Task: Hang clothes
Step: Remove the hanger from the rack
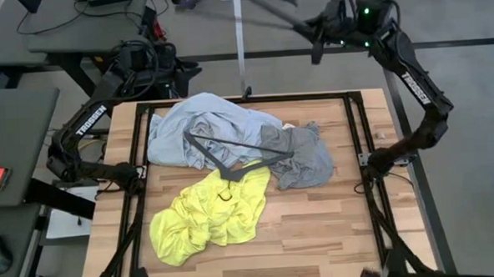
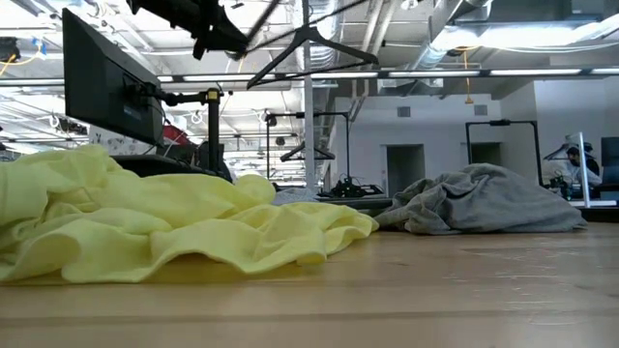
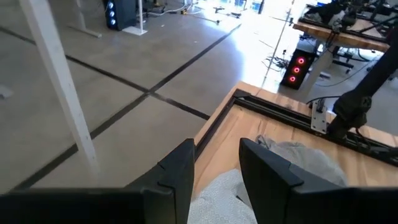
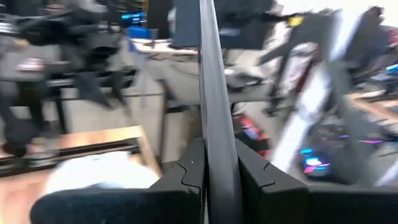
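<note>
Your right hand, raised beyond the far edge of the tabletop, is clamped narrow on the bar of a dark hanger, which the low view shows swinging overhead near the upright pole. No garment hangs on it. Your left hand waits high above the far-left part of the frame, fingers parted about halfway with nothing between them.

By the look of it the task has barely started: all three clothes lie heaped on the tabletop, well below and in front of the right hand. The pale blue shirt sprawls closest to the left hand, its long axis running across the tabletop from the left hand's side toward the right hand's. The grey T-shirt is bunched against its far end, too crumpled to tell which way it points. The yellow T-shirt lies nearer the front, stretched diagonally from the front-left toward the middle. A second hanger rests on the pile where blue meets yellow. Every garment has yet to be threaded and hung.
</note>
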Robot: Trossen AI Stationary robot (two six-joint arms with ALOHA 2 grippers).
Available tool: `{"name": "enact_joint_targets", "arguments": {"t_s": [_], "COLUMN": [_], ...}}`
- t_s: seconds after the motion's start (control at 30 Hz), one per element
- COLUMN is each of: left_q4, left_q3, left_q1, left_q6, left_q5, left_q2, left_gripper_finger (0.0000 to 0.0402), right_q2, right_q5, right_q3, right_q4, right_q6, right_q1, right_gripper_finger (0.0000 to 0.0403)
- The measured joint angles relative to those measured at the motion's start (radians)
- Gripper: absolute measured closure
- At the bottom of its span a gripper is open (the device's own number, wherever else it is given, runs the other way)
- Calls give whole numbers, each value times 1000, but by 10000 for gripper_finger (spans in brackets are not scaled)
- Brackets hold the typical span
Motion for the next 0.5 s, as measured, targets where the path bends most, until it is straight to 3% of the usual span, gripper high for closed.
{"name": "enact_joint_targets", "arguments": {"t_s": [0.13,0.33,0.5], "left_q4": [-104,-277,-369], "left_q3": [65,135,135], "left_q1": [-60,-269,-420], "left_q6": [64,148,36], "left_q5": [-29,-342,-556], "left_q2": [-43,-93,-105], "left_gripper_finger": [293,293,293], "right_q2": [10,23,17], "right_q5": [-68,-95,-102], "right_q3": [-16,-146,-348], "right_q4": [-94,-42,95], "right_q6": [92,174,333], "right_q1": [90,211,270], "right_gripper_finger": [375,375,375]}}
